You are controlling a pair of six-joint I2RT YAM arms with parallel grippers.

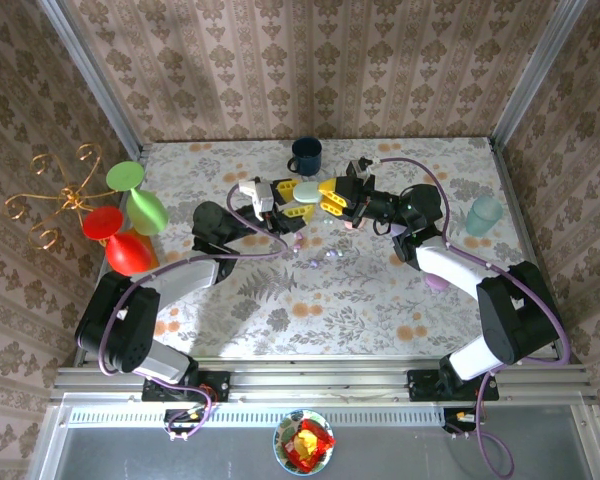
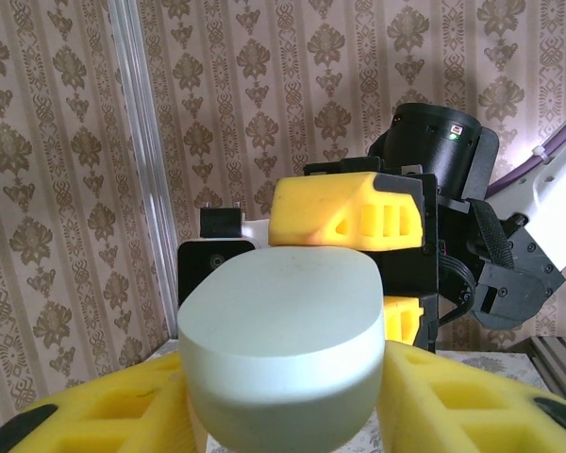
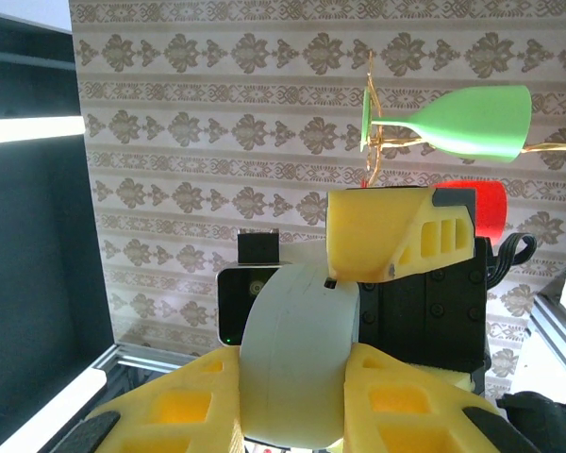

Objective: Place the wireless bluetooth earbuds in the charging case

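Case [image 2: 278, 321]: closed, aloft.
Left gripper [image 2: 283, 396]: part open around case.
Right gripper [image 3: 292, 382]: clamped on case.
Technique: steady the base, lift lid gently.

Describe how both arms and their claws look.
Both arms alternate black joint housings and white links: left arm, right arm. The left claw and right claw have chunky yellow fingers with cut-out slots on black mounts. A purple cable trails along each arm.
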